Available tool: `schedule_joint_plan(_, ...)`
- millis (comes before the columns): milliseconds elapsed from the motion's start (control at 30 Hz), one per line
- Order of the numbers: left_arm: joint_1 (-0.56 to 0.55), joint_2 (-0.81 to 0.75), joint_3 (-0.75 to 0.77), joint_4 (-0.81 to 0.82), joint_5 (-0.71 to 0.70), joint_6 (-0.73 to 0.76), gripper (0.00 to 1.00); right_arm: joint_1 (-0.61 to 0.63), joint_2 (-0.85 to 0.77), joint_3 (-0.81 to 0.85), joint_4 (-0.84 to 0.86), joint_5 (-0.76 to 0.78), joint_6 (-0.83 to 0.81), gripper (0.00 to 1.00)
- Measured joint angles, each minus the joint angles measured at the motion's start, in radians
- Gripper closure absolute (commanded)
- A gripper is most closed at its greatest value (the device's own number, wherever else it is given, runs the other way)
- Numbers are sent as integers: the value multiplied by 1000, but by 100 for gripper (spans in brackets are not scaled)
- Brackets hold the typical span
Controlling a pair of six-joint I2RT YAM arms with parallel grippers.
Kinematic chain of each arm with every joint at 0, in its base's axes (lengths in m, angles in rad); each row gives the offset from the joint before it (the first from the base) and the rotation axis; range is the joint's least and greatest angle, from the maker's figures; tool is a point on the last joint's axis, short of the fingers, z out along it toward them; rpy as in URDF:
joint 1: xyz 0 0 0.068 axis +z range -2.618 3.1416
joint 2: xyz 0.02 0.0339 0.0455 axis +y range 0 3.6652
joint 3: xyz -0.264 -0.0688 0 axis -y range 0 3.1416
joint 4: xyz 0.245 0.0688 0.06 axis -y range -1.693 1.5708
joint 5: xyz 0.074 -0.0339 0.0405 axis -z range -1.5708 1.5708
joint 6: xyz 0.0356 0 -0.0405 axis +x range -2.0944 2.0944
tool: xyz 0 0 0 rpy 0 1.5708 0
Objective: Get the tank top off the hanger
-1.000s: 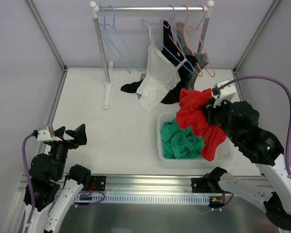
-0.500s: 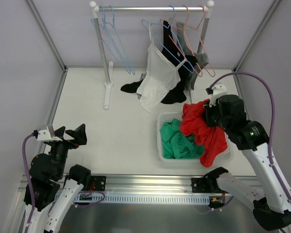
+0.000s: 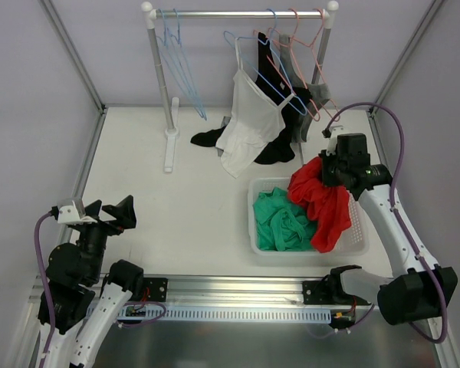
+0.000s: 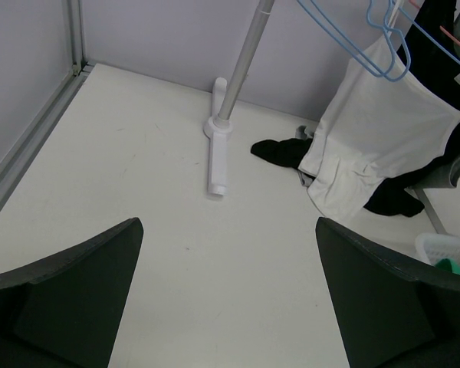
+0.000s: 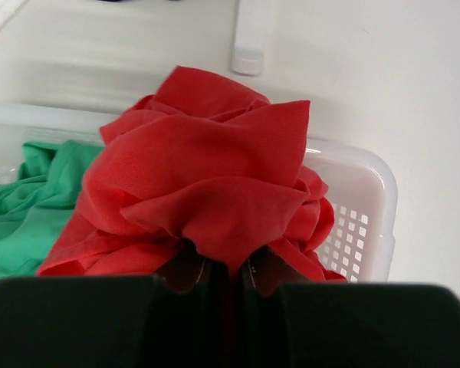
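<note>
White bench (image 3: 176, 207) carried a white clothes rack (image 3: 162, 84) at the far side, its foot flat on the surface. Two blue hangers (image 3: 176, 61) hung bare at the left end of the rail. A white top (image 3: 253, 123) hung near the middle, its hem reaching the bench. Black cloth (image 3: 208, 138) lay on the bench just beside that hem. A grey garment (image 3: 318, 96) hung by the right post. A white perforated basket (image 3: 291, 257) stood near the front right, holding a crumpled green garment (image 3: 284, 222) on its left side.
</note>
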Motion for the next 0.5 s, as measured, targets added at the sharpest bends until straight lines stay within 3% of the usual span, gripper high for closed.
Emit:
schedule_joint_plan(300,0,-3,0,0,-1,0,2,-15,-4,-211,140,90,86,99)
schedule_joint_plan(500,0,-3,0,0,0,0,1,-15,-39,-309,189,89,154,73)
